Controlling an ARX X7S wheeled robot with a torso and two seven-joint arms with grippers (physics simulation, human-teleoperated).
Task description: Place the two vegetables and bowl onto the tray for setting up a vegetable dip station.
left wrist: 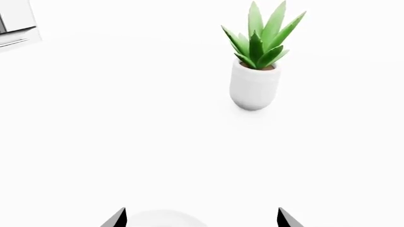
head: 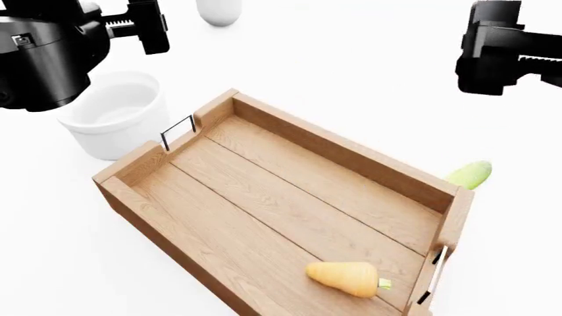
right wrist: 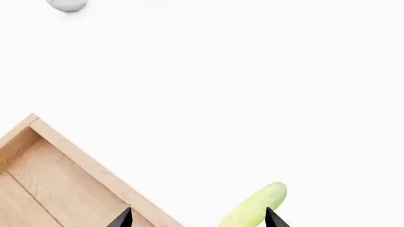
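Fingers of the left gripper stand spread, only their two dark tips showing in the left wrist view, with a pale rounded rim between them — likely the deep plain white round bowl, which the head view puts just under that arm, on the white surface beside the tray's short end. Right gripper fingers are spread too, empty, hanging over the smooth light-green cucumber.

Short stubby orange carrot lies inside the rectangular light-brown wooden tray, near the corner by one wire handle. Cucumber lies outside, just beyond the tray's far long wall; bowl also outside. So one item of three is placed, by my reading.

Step in hand looks like the cucumber pick. Next move calls for lowering the right arm and closing across the cucumber's width, then lifting clear over the wall.

Hard to make out:
- cucumber half hidden behind the wall in the head view, cut off in the wrist view
- white potted green plant stands apart — not task-related
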